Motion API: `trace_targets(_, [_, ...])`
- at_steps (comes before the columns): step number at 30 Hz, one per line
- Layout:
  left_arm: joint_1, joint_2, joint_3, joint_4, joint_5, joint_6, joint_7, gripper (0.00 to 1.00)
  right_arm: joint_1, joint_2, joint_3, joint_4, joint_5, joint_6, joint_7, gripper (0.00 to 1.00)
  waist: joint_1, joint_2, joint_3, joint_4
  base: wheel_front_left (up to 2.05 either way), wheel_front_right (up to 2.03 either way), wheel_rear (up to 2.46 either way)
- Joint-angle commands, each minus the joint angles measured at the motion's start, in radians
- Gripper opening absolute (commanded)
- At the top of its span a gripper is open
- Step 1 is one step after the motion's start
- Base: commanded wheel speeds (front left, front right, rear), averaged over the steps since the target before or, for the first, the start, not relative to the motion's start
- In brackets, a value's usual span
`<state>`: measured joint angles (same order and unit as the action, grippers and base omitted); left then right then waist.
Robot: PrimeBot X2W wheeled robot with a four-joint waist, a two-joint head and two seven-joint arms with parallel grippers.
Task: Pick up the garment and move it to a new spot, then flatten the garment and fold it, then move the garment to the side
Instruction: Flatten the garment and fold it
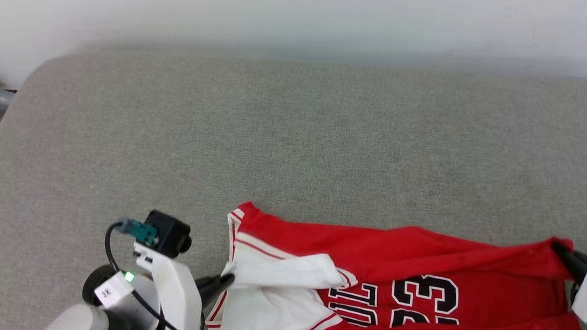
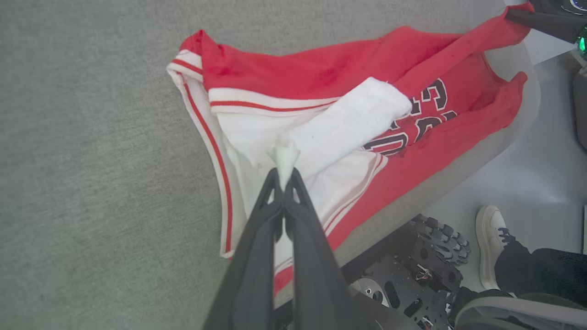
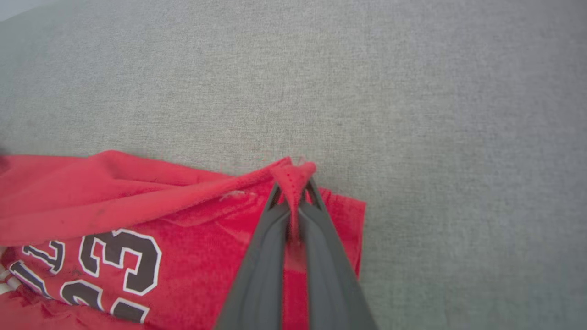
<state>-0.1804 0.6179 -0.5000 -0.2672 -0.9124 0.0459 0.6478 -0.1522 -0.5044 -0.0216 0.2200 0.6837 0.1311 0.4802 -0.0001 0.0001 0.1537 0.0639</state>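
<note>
The garment, a red jersey with white sleeves, striped trim and black number 23, lies along the near edge of the grey surface, partly hanging over it. My left gripper is shut on the white sleeve; in the left wrist view its fingers pinch a tuft of white cloth of the garment. My right gripper is shut on the red hem at the right end; in the right wrist view the garment bunches between its tips.
A wide grey fabric-covered surface stretches beyond the jersey to a pale wall. In the left wrist view, the robot's wheeled base and a person's white shoe show on the floor below the surface's edge.
</note>
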Motion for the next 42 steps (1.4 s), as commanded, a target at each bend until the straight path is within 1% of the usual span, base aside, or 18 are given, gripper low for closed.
trace_targets(1, [0.023,0.005,-0.002,0.005,-0.002,0.007,-0.009,0.0,0.032,-0.008,-0.002,-0.014,0.008,-0.001,0.004,0.0,0.0001,-0.0001,-0.007,0.0,0.0,0.0,0.0])
trace_targets(7, [0.095,-0.003,-0.025,0.038,-0.014,0.002,-0.028,0.0,0.131,-0.039,0.019,-0.075,0.038,-0.001,0.042,0.0,0.0001,-0.0001,-0.019,-0.005,0.0,0.0,0.0])
trace_targets(11, [0.119,-0.008,-0.039,0.062,-0.01,-0.003,-0.033,0.0,0.172,-0.072,0.054,-0.107,0.033,-0.001,0.052,0.0,0.0001,-0.0001,-0.018,-0.009,0.0,0.0,0.0])
trace_targets(18, [0.126,-0.019,-0.061,0.115,0.0,-0.016,-0.046,0.0,0.202,-0.121,0.111,-0.1,0.019,-0.001,0.025,0.0,0.0001,-0.0001,-0.013,-0.009,0.0,0.0,0.0])
trace_targets(26, [0.112,-0.035,-0.077,0.166,0.006,-0.036,-0.061,0.0,0.205,-0.156,0.188,-0.062,0.012,-0.001,-0.019,0.0,0.0001,-0.0001,-0.015,-0.005,0.0,0.0,0.0])
trace_targets(27, [0.113,-0.038,-0.082,0.174,0.011,-0.038,-0.064,0.0,0.205,-0.159,0.202,-0.058,0.016,-0.001,-0.022,0.12,0.0001,-0.0001,-0.019,-0.005,0.0,0.0,0.0])
trace_targets(28, [0.116,-0.041,-0.086,0.181,0.013,-0.041,-0.068,0.0,0.204,-0.163,0.21,-0.052,0.017,-0.001,-0.027,0.82,0.0001,-0.0001,-0.024,-0.006,0.0,0.0,0.0])
trace_targets(29, [0.118,-0.043,-0.089,0.188,0.017,-0.041,-0.074,0.47,0.204,-0.165,0.215,-0.043,0.019,-0.001,-0.032,1.0,0.0001,-0.0001,-0.03,-0.006,0.0,0.0,0.0])
trace_targets(30, [0.12,-0.045,-0.091,0.196,0.024,-0.04,-0.079,1.0,0.208,-0.168,0.226,-0.038,0.023,-0.001,-0.029,1.0,0.0001,-0.0001,-0.036,-0.006,0.0,0.0,0.0])
trace_targets(33, [0.129,-0.054,-0.089,0.214,0.037,-0.037,-0.112,1.0,0.204,-0.173,0.229,-0.044,0.055,-0.001,-0.039,1.0,0.0001,-0.0001,-0.058,-0.009,0.0,0.0,0.0])
trace_targets(36, [0.137,-0.06,-0.078,0.222,0.041,-0.037,-0.151,1.0,0.204,-0.186,0.214,-0.062,0.083,-0.001,-0.023,1.0,0.0001,-0.0001,-0.08,-0.012,0.0,0.0,0.0])
trace_targets(40, [0.149,-0.072,-0.042,0.214,0.045,-0.028,-0.227,1.0,0.216,-0.185,0.164,-0.102,0.11,-0.001,0.032,1.0,0.0001,-0.0001,-0.103,-0.014,0.0,0.0,0.0])
trace_targets(42, [0.155,-0.082,-0.02,0.209,0.044,-0.026,-0.276,1.0,0.225,-0.168,0.127,-0.122,0.121,-0.001,0.071,1.0,0.0001,-0.0001,-0.111,-0.015,0.0,0.0,0.0])
